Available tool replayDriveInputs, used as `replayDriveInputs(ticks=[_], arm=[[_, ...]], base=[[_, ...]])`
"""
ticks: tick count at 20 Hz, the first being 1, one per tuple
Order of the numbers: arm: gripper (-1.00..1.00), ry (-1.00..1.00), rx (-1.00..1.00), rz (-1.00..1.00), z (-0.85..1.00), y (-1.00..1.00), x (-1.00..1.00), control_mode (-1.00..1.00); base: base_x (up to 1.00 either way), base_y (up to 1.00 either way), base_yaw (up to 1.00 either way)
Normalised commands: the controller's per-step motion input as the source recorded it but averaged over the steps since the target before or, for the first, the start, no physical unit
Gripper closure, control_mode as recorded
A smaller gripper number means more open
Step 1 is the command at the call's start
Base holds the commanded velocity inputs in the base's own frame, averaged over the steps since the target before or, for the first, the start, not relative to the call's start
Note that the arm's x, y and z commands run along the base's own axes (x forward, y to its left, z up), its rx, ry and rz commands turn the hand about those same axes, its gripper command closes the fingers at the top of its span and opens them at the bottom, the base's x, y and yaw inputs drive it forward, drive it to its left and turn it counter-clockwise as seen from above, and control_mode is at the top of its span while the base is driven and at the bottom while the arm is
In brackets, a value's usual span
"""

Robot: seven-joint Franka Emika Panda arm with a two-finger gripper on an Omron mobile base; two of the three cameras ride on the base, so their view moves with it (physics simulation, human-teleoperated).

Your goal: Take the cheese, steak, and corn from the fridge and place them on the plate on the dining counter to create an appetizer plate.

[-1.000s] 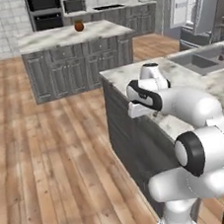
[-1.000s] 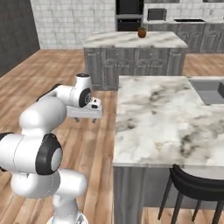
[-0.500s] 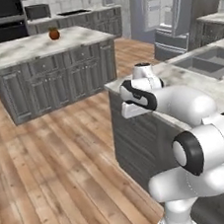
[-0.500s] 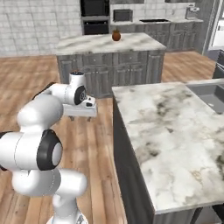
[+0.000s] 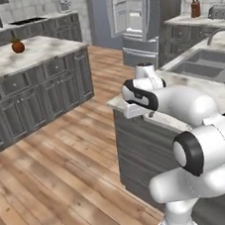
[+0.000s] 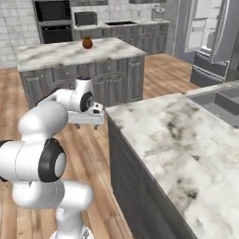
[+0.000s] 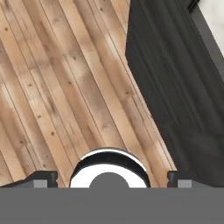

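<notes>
The fridge [image 5: 131, 13] stands at the far side of the room, tall and grey, with its thick door [image 6: 228, 31] swung open. The dining counter [image 6: 177, 140] is the veined marble top with an inset grey sink [image 5: 198, 66] close on my right. My gripper [image 6: 88, 122] hangs beside the counter's near corner, pointing down at the wooden floor. In the hand view the gripper [image 7: 112, 178] is open, its fingertips [image 7: 43, 177] wide apart with nothing held between them. The cheese, steak, corn and plate are out of view.
A smaller marble island with dark cabinets [image 5: 35, 79] stands to the left, with a round reddish-orange fruit [image 5: 18, 46] on it. The dining counter's dark side panel [image 7: 175, 87] rises right beside the hand. Open wooden floor [image 5: 65, 160] lies between island and counter.
The whole picture has swung as the base turned: the island slid left and the fridge and sink came further into view. The arm keeps its pose and the gripper stays open.
</notes>
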Motion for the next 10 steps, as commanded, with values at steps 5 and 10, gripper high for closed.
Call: replayDriveInputs(ticks=[5,10], arm=[[-1.00,0.00,0.00,0.00,0.00,0.00,0.00,1.00],[-1.00,0.00,0.00,0.00,0.00,0.00,0.00,1.00]], base=[[1.00,1.00,-0.29],[1.00,1.00,-0.30]])
